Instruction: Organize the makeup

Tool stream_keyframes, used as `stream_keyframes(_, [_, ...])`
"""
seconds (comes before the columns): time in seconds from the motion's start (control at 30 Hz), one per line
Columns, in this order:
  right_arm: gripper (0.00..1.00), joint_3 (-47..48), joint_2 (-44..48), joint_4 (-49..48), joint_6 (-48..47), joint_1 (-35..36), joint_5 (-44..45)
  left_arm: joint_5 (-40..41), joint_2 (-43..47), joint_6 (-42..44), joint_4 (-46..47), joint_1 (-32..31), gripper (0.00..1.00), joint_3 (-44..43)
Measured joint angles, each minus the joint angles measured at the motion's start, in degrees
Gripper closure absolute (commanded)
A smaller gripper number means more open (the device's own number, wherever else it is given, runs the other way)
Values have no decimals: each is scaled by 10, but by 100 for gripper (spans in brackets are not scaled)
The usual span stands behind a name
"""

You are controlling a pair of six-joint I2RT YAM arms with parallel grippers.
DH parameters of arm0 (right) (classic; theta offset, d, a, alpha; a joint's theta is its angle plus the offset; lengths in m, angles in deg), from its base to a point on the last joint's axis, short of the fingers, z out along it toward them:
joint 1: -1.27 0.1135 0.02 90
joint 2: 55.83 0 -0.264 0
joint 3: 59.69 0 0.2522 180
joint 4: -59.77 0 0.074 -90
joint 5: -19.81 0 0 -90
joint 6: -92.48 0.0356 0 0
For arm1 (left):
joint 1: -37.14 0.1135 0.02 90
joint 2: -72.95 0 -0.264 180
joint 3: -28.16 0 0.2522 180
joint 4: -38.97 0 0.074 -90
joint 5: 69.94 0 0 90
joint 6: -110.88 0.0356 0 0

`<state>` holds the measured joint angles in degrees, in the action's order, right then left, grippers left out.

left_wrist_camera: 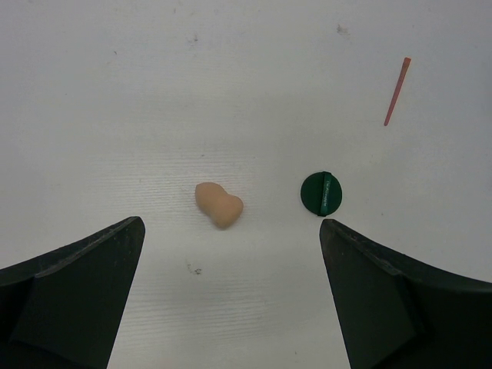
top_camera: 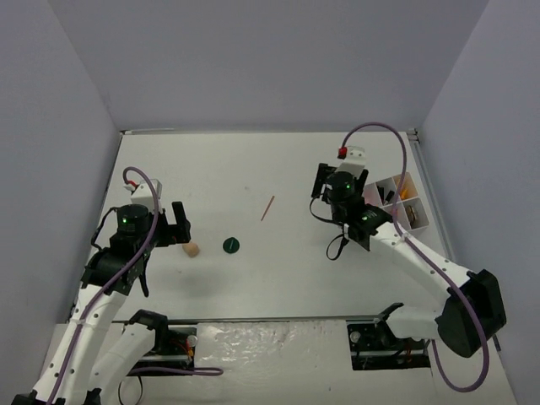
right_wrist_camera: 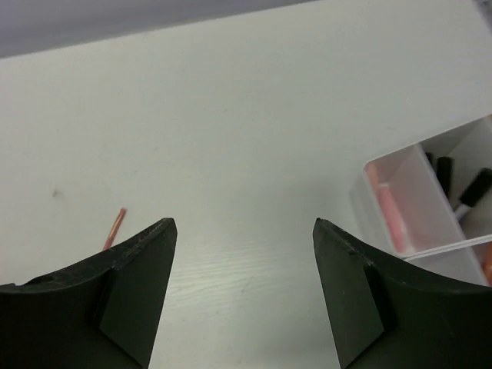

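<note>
A beige sponge point(top_camera: 192, 249) lies on the white table just right of my left gripper point(top_camera: 179, 224), which is open and empty. The sponge point(left_wrist_camera: 219, 204) shows ahead of the jaws in the left wrist view. A dark-green disc point(top_camera: 232, 245) lies right of it, also seen in the left wrist view point(left_wrist_camera: 321, 194). A thin red pencil point(top_camera: 267, 208) lies mid-table, and shows in the left wrist view point(left_wrist_camera: 397, 91) and the right wrist view point(right_wrist_camera: 114, 228). My right gripper point(top_camera: 321, 187) is open and empty, left of the tray. A pink stick point(right_wrist_camera: 389, 213) and dark sticks point(right_wrist_camera: 477, 187) lie in the tray.
The white compartment tray point(top_camera: 396, 202) stands at the right edge, its near wall in the right wrist view point(right_wrist_camera: 367, 206). Grey walls close the table at the left, back and right. The right arm's cable loops over the tray's back.
</note>
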<state>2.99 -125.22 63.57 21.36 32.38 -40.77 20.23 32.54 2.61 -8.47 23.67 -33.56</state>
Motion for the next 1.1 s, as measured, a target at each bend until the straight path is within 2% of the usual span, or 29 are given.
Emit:
stream_keyframes(0.13, [30,47,-76,30,39,59,-7,0,-1,0,0,0,3,0])
stream_keyframes(0.23, [30,110,-166,44,65,97,-3,0,-1,0,1,0,3,0])
stream_keyframes(0.43, [33,188,-300,55,103,137,3,0,-1,0,1,1,3,0])
stream_keyframes(0.73, [44,274,-442,55,137,142,17,0,-1,0,1,1,3,0])
stream_keyframes(1.1, [54,324,-529,54,156,142,19,0,-1,0,0,1,3,0])
